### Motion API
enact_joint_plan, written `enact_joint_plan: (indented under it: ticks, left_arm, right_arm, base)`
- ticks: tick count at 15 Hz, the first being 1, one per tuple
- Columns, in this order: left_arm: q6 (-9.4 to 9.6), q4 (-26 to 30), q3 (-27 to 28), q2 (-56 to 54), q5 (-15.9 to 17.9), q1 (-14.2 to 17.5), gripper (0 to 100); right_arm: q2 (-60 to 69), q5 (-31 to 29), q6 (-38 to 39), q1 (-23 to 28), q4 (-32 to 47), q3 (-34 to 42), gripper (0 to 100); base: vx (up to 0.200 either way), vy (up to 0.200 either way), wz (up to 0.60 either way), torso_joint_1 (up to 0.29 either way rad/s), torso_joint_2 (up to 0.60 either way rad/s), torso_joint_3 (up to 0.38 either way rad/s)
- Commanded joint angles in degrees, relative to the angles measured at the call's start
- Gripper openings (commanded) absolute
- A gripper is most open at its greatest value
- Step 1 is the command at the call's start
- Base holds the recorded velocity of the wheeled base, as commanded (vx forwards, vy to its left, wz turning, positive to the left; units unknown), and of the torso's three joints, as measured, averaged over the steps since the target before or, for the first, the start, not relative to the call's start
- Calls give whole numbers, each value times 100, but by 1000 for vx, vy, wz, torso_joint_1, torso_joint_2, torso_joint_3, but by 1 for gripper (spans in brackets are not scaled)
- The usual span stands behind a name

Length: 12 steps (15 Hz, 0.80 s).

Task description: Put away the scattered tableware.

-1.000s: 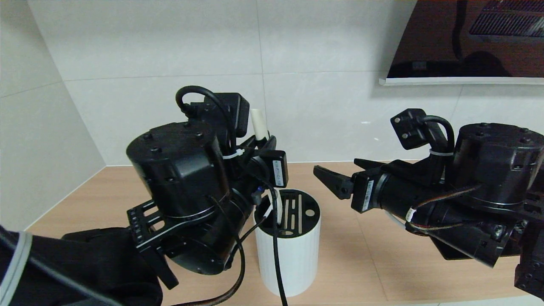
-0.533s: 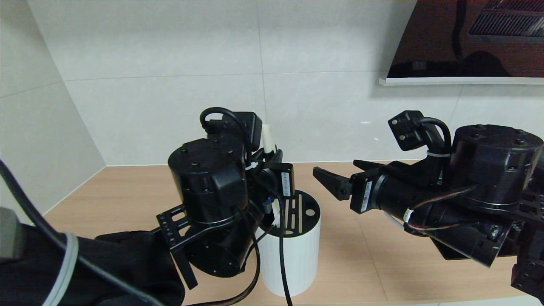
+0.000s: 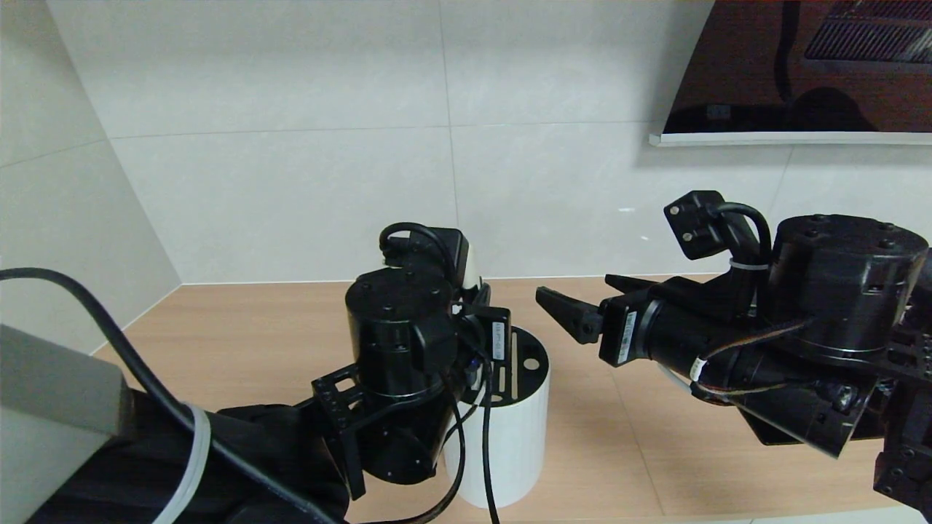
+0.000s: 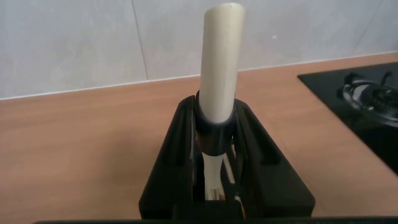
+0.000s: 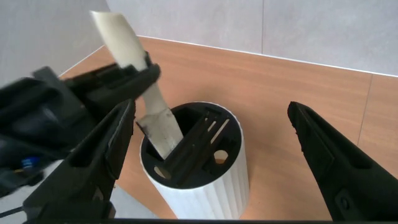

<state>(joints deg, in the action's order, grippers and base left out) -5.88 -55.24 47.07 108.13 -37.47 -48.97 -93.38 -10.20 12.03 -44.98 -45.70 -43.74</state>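
On wooden counter (image 3: 619, 437), left tool (image 4: 214, 127) holds knife (image 4: 219, 62) in holder (image 5: 208, 183).

I see bright, even light from above on the pale wall tiles (image 3: 291, 73) and the wooden counter (image 3: 240, 327). Shadows are soft (a faint one beside the white holder (image 3: 520, 444)). The glossy dark hood panel (image 3: 801, 65) mirrors the room, and small glints dot the tiles.

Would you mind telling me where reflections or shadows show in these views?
Head view: the glossy dark hood panel carries dim reflections and shades the wall tiles beneath it; left wrist view: the black hob shows pale glints.
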Motion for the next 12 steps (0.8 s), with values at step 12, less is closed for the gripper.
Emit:
enact_joint_plan:
  ticks: [12]
  left_arm:
    - [-10,-5,-277,384,65,19,0]
  right_arm:
    - [-14,1,-8,69,0,-12,100]
  base:
    - [0,0,0,0,0,0]
